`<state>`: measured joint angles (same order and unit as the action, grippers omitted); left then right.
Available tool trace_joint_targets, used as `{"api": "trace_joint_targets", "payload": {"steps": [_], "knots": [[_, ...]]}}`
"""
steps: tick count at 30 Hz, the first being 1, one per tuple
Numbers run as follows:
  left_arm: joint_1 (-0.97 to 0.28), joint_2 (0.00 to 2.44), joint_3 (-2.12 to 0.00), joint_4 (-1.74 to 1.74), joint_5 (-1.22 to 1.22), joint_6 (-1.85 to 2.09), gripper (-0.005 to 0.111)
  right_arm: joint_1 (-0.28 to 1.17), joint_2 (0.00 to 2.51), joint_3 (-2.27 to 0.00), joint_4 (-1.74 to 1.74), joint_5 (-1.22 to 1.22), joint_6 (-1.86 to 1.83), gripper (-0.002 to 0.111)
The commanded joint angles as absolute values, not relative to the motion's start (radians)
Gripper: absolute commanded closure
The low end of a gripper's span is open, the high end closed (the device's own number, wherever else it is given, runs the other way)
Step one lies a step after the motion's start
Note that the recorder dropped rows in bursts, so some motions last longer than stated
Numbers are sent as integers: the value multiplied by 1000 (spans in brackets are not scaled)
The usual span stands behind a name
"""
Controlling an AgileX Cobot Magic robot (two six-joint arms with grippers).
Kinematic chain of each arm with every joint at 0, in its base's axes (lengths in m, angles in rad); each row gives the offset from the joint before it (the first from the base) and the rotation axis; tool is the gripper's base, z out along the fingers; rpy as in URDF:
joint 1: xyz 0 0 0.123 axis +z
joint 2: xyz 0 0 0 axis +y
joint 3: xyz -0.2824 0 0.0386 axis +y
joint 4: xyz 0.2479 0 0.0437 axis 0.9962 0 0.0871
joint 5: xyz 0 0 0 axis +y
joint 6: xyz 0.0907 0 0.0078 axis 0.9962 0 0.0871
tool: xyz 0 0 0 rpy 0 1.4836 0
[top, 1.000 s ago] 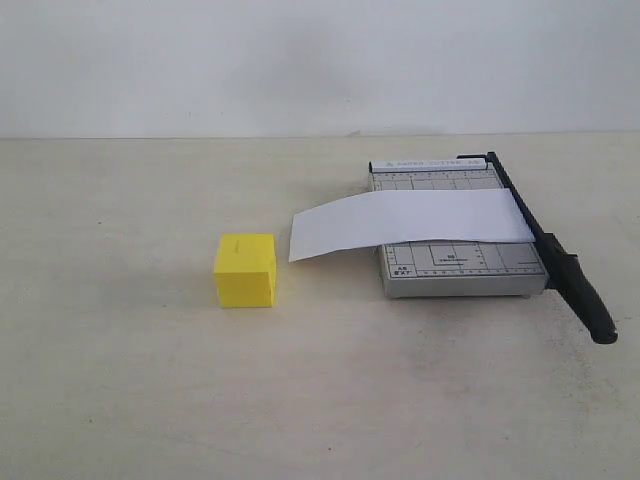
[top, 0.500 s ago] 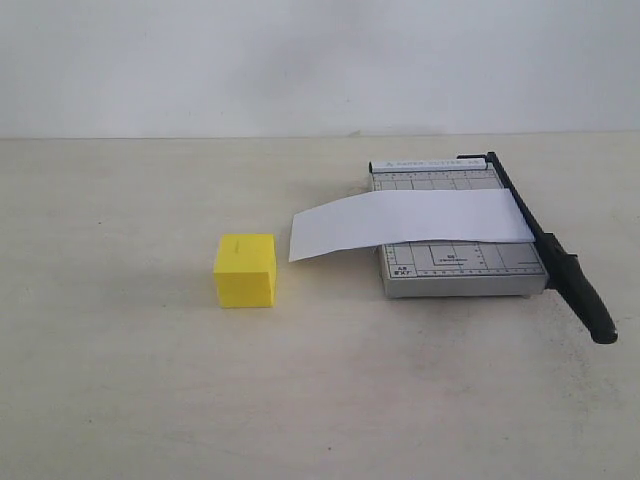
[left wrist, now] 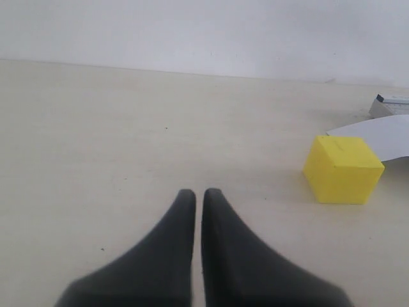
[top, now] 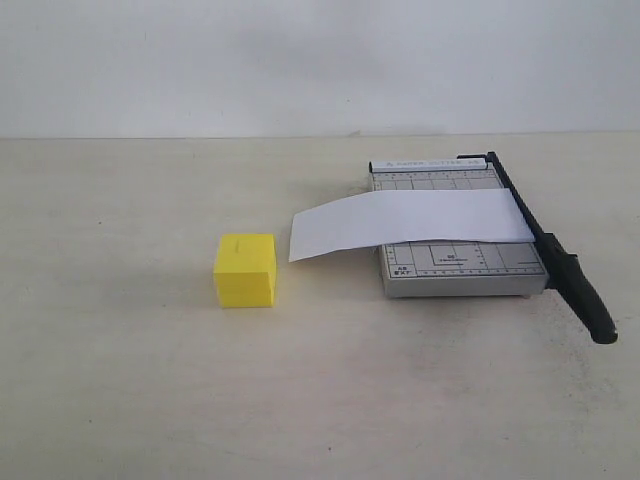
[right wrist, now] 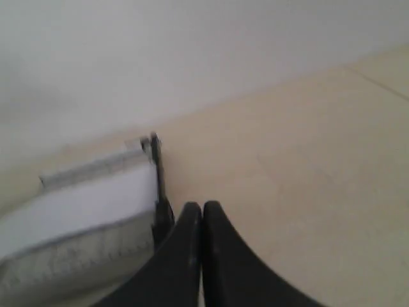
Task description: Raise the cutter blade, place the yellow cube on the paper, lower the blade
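The yellow cube [top: 246, 270] rests on the table, left of the grey gridded board [top: 455, 262]. The white paper [top: 400, 222] lies across that board, its left end overhanging toward the cube. The cutter blade [top: 555, 260] lies flat along the board's right edge, black handle end nearest the camera. Neither arm shows in the exterior view. My left gripper [left wrist: 199, 192] is shut and holds nothing, well above bare table, with the yellow cube [left wrist: 344, 169] ahead and off to one side. My right gripper [right wrist: 202, 205] is shut and holds nothing, beside the cutter blade [right wrist: 158, 185] and the paper [right wrist: 77, 208].
A pale wall [top: 320, 60] closes off the table's far side. The beige tabletop [top: 120, 380] spreads wide to the left of and in front of the cube.
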<state>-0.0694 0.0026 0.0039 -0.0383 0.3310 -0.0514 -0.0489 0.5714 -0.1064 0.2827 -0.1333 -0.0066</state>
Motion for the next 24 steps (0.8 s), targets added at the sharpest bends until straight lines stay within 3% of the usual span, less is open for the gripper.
{"api": "trace_joint_targets", "payload": {"steps": [1, 5, 9, 11, 14, 24], "knots": [[-68, 0, 0, -36, 315, -58, 102, -49, 990, -291, 148, -78, -107, 108], [-68, 0, 0, -36, 315, -58, 102, -49, 1148, -459, 145, 43, -107, 106], [-68, 0, 0, -36, 315, -58, 102, -49, 1199, -525, 148, 191, -341, 60], [-68, 0, 0, -36, 315, -58, 102, -49, 1199, -525, 206, 187, -315, 51], [-68, 0, 0, -36, 315, -58, 102, -49, 1199, -518, 380, 202, -358, 49], [-68, 0, 0, -36, 315, -58, 102, -26, 1379, -525, 415, 143, -394, 49]]}}
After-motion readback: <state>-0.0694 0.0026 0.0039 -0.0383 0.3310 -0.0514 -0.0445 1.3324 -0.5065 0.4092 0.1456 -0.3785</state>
